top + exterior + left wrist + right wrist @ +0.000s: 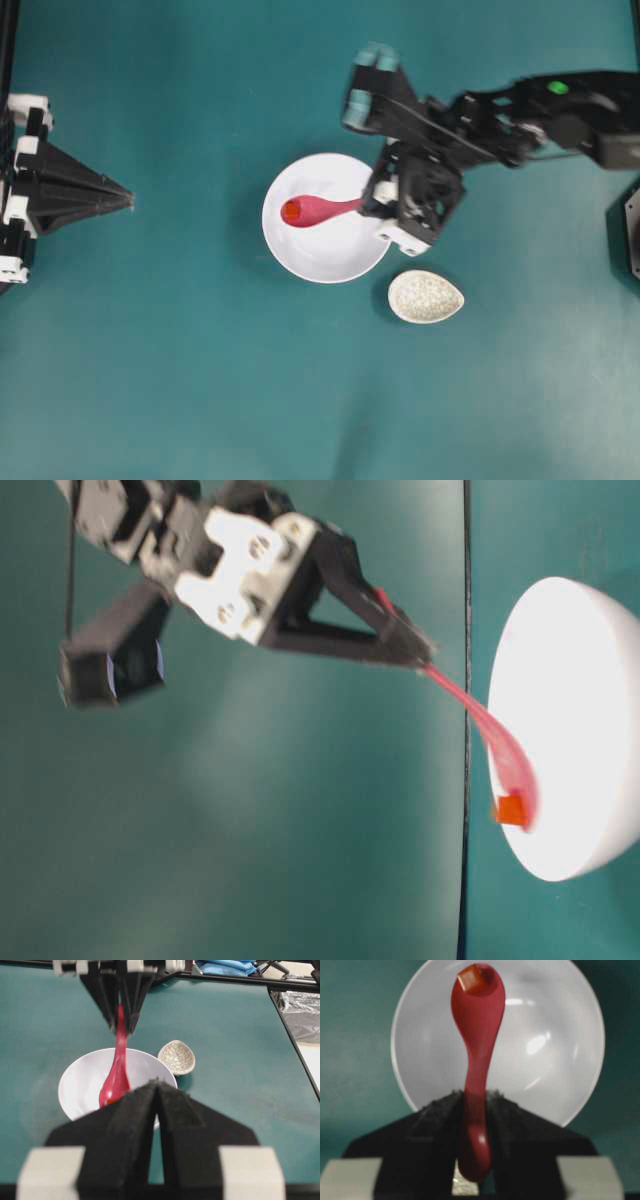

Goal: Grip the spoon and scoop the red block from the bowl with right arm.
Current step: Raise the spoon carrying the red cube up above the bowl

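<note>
Spoon clamped in right gripper; block in scoop (twelve o'clock). Left to do: lifting clear of bowl.

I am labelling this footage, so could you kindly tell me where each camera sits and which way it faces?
Overhead: straight down on the teal table; both arms.
Table-level: side-on, picture rotated; right gripper holds the glossy pink spoon.
Left wrist: on the shut left gripper, facing the right gripper.
Right wrist: along the spoon into the round white bowl.
All share the tiny red block in the spoon.
</note>
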